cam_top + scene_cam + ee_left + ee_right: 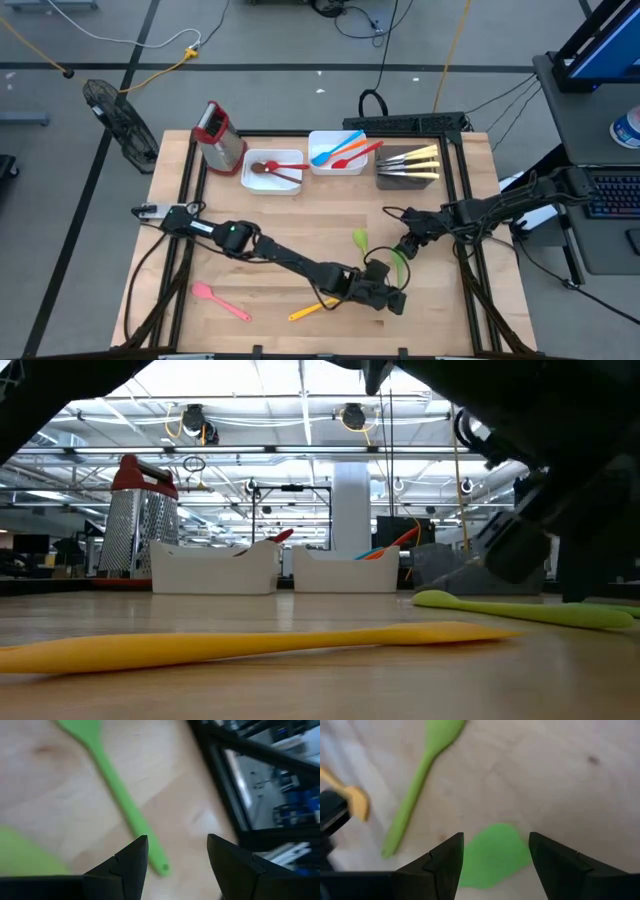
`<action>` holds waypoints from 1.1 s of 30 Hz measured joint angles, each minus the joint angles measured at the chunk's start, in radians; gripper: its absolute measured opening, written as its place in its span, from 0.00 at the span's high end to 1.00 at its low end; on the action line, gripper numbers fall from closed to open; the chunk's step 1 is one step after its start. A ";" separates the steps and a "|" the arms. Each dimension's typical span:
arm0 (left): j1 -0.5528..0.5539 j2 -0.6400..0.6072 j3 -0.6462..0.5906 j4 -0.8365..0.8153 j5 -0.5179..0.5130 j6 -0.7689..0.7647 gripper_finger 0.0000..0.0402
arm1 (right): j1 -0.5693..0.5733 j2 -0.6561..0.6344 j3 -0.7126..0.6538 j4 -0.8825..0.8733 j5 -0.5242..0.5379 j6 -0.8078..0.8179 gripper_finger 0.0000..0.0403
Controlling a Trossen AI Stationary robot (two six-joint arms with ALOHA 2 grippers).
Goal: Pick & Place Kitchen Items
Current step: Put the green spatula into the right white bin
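Left gripper: I have my left gripper (392,300) low at the bottom centre of the high view, jaws parted and holding nothing; in the left wrist view its two dark fingers (131,865) stand apart with the green handle's tip showing between them.
Right gripper: my right gripper (408,247) sits right of centre in the high view, jaws spread and empty.
Green spoon: the green spoon (122,802) lies flat on the table (290,225), its handle end showing in the gap between my left gripper's two fingers.
Long axis: it runs diagonally in the left wrist view, bowl at upper left, handle tip at lower centre.
Spoon's bowl: the same green spoon's bowl lies under my right gripper, in the gap between those fingers.
Nearer arm: I judge the left closer to the spoon's handle end, the right to its bowl.
Yellow spatula: the yellow spatula (312,309) lies left of my left gripper.
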 joint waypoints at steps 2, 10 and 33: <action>0.002 -0.012 -0.001 -0.050 0.005 0.001 0.48 | 0.002 0.000 0.000 0.008 -0.010 -0.007 0.46; 0.011 -0.099 0.000 -0.173 -0.021 0.044 0.48 | 0.003 -0.008 0.000 0.026 -0.038 -0.071 0.46; 0.000 -0.273 0.000 -0.541 -0.124 0.108 0.48 | 0.280 -0.020 0.002 0.042 -0.136 0.199 0.46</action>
